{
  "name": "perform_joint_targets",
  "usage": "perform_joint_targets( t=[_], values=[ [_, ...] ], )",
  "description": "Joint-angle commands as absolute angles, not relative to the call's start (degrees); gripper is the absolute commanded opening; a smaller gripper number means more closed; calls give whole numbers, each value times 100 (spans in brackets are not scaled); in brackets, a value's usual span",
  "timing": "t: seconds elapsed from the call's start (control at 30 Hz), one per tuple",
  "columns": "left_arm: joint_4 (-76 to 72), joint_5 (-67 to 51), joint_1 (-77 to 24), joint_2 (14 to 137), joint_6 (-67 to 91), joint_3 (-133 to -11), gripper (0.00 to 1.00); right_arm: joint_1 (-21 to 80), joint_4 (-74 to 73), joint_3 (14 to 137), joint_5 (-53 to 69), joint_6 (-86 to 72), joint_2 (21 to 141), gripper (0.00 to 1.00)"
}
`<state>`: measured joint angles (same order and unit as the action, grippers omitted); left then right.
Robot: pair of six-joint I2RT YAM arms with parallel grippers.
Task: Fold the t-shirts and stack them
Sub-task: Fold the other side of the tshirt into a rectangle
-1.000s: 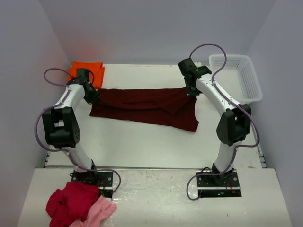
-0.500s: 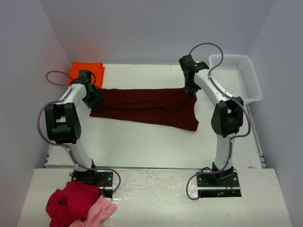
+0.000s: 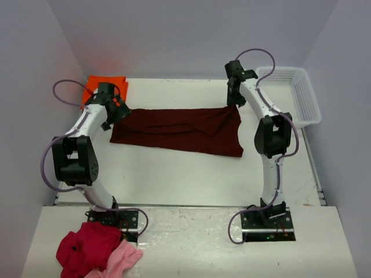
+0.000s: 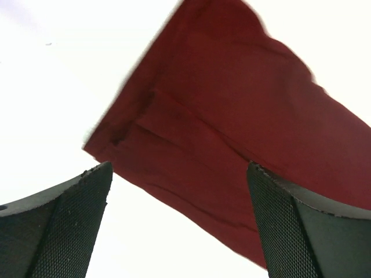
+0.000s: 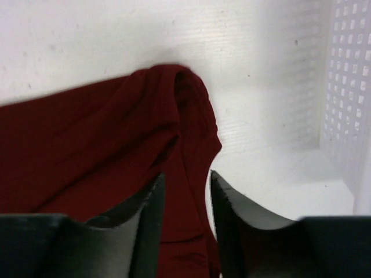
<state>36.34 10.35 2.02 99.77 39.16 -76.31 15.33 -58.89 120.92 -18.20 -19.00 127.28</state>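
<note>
The dark maroon t-shirt (image 3: 174,130) lies spread in a long band across the middle of the table. My left gripper (image 3: 120,112) hovers over its left end, jaws wide open and empty. In the left wrist view that gripper (image 4: 178,168) frames the shirt's creased corner (image 4: 232,116) below. My right gripper (image 3: 233,103) is at the shirt's back right corner. Seen from the right wrist, its jaws (image 5: 186,176) stand a little apart, with the bunched maroon cloth (image 5: 116,145) running loose between them. The orange t-shirt (image 3: 95,86) lies folded at the back left.
A white mesh basket (image 3: 293,95) stands at the back right, close to the right gripper, and its wall (image 5: 348,87) shows in the right wrist view. A crimson garment (image 3: 87,246) and a pink one (image 3: 124,258) lie heaped on the near ledge by the left base.
The left gripper has opened wide and let go of the shirt's left end. The right arm has come down a little at the shirt's right corner, and its jaws have parted.
</note>
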Motion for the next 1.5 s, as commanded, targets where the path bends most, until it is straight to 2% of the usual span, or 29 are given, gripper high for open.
perform_joint_targets(
  t=[0.0, 0.13, 0.2, 0.27, 0.33, 0.37, 0.4, 0.5, 0.6, 0.67, 0.87, 1.17, 1.47],
  values=[
    [3313, 1213, -296, 9475, 3621, -7576, 96, 1336, -5582, 12742, -1600, -1688, 12919, 41],
    [3243, 1300, -1079, 8984, 3253, -7427, 93, 1345, -5151, 12859, -1705, -1512, 12606, 60],
    [3147, 1249, -1422, 8851, 3217, -7244, 92, 1380, -4853, 12474, -1592, -1520, 12193, 63],
    [3129, 1021, -1459, 8772, 3208, -7128, 87, 1563, -4983, 12218, -1241, -1766, 11553, 63],
    [3085, 730, -1450, 8763, 3191, -6962, 49, 1800, -4757, 10974, -898, -2002, 10911, 45],
    [3024, 703, -1450, 8754, 3234, -6891, 26, 2089, -4215, 10386, -809, -2056, 10211, 0],
    [2971, 625, -1450, 8763, 3269, -6778, 0, 2222, -3932, 9301, -756, -2144, 9891, 0],
    [2725, -86, -1450, 8981, 3322, -6645, 0, 2487, -3315, 8038, -46, -2679, 9308, 0],
    [2839, -448, -1564, 9517, 3358, -6820, 0, 2680, -3287, 7630, -44, -2838, 9473, 0],
    [2900, -492, -1591, 9825, 3375, -6899, 0, 2786, -3392, 7576, -324, -2900, 9615, 0],
    [3084, -36, -1591, 10116, 3401, -7136, 0, 2804, -3217, 7436, -185, -2874, 10107, 0],
    [3419, -140, -1591, 10994, 3296, -7883, 0, 2804, -3270, 8042, -35, -2786, 11152, 0],
    [3735, -150, -1582, 11900, 3392, -8280, 0, 2804, -3190, 7902, 9, -2856, 11294, 0]
  ],
)
